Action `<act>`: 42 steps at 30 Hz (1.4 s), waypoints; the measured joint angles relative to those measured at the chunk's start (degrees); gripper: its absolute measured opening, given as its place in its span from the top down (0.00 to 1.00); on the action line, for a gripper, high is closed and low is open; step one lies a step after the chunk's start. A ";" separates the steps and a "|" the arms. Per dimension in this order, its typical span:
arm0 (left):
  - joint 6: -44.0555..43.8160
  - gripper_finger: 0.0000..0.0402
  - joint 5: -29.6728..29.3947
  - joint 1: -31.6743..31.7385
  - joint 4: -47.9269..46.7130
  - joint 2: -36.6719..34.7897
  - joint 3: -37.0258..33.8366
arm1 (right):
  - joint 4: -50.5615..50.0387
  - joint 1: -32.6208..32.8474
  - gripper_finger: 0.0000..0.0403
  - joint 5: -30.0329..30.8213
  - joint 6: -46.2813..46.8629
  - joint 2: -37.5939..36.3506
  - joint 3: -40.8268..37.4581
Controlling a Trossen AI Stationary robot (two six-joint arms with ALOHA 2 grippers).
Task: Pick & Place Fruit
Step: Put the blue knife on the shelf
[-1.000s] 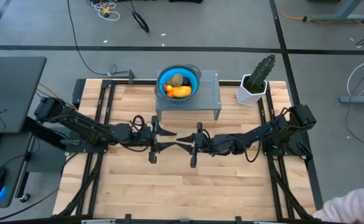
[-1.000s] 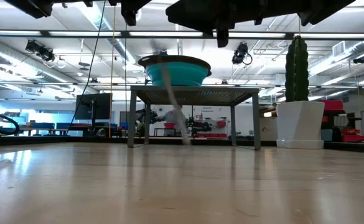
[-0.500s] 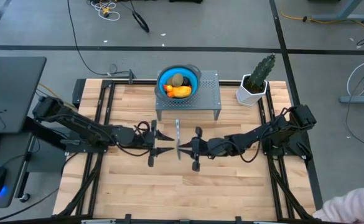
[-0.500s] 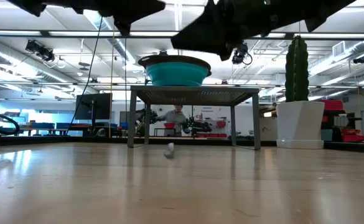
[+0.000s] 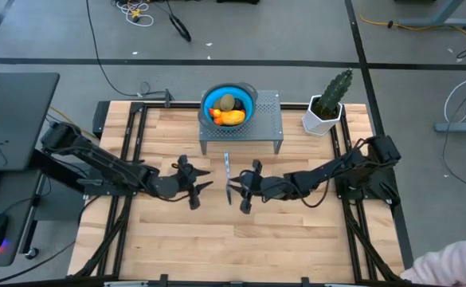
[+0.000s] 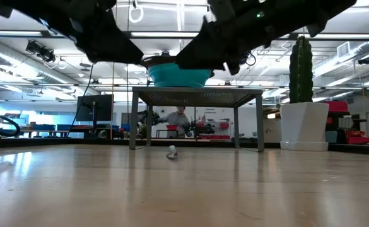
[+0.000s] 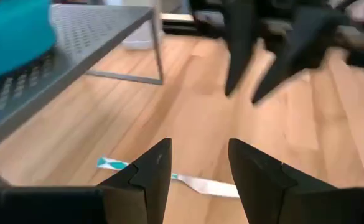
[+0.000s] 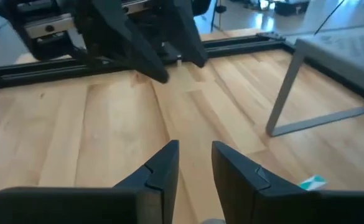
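The fruit lies in a blue bowl point(image 5: 229, 105) on a grey perforated stand point(image 5: 266, 119): a yellow-orange oblong point(image 5: 233, 117), an olive-brown oval point(image 5: 228, 101) and small orange-red balls point(image 5: 215, 114). Neither gripper is near it. A slim white-and-blue stick point(image 5: 227, 174) lies flat on the wooden table in front of the stand. My left gripper point(image 5: 205, 182) hovers open just left of the stick, which shows below its fingers as a white strip point(image 7: 188, 182). My right gripper point(image 5: 234, 188) hovers open just right of the stick, facing the left one.
A green cactus in a white pot point(image 5: 326, 102) stands at the table's far right, beside the stand. The stand's legs point(image 6: 134, 120) leave a gap beneath it. Bare wooden table point(image 5: 217, 239) spreads toward the near edge. A person's sleeve point(image 5: 456, 267) shows at the near right corner.
The white-and-blue stick dropped from between the two grippers and now lies flat on the table in front of the stand. My left gripper drew back toward the table's left edge and sank lower. My right gripper also came lower and shifted slightly toward the near edge.
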 joint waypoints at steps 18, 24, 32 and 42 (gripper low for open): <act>-6.11 0.58 -8.66 -6.75 8.59 2.23 -8.08 | -10.28 -5.22 0.74 8.07 12.96 15.75 12.12; -6.38 0.58 -8.53 -7.90 9.44 2.25 -9.37 | -13.31 -7.40 0.74 7.15 16.95 17.62 12.05; -7.14 0.58 -8.51 -8.14 12.81 2.25 -12.06 | -13.36 -8.17 0.63 6.97 17.44 17.64 12.05; -1.39 0.58 -5.32 -8.65 19.32 2.25 -12.06 | -13.30 -7.67 0.56 7.12 18.64 19.91 12.01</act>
